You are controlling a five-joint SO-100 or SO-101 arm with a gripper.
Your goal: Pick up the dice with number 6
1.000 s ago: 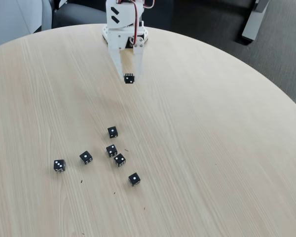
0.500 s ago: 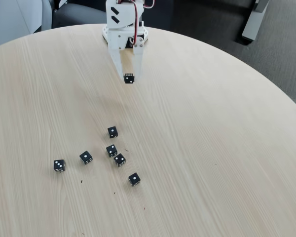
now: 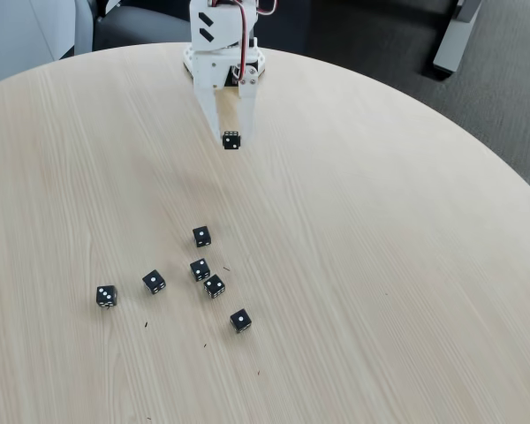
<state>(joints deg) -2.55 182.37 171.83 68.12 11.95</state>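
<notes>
- Nothing has shifted over the last second: the gripper (image 3: 230, 140) holds the same pose at the far side of the table (image 3: 380, 265), and the dice with number 6 (image 3: 231, 140) sits in the same spot at its fingertips.
- The jaws are clamped on that die, one white finger on each side of it, and the die shows a face crowded with pips, though it is too small here to count them surely.
- A faint shadow lies on the wood below and to the left of the die, so I judge that it hangs just above the table rather than resting on it; the angle of the fixed view leaves some doubt.
- Taking the held die as landmark, six other black dice lie well apart from it, toward the near edge of the table.
- The closest of them (image 3: 201, 236) lies nearer the camera and slightly left of the held die.
- Beyond that one a tight pair (image 3: 200, 269) (image 3: 215, 285) lies just beside each other, with a single-pip die (image 3: 240, 320) nearest the camera.
- Two more (image 3: 154, 281) (image 3: 107, 296) lie further left.
- None of the six has moved, so the pick has disturbed nothing.
- The stillness suggests the grasp is secure and the lift is finished or paused; the task looks essentially done.
</notes>
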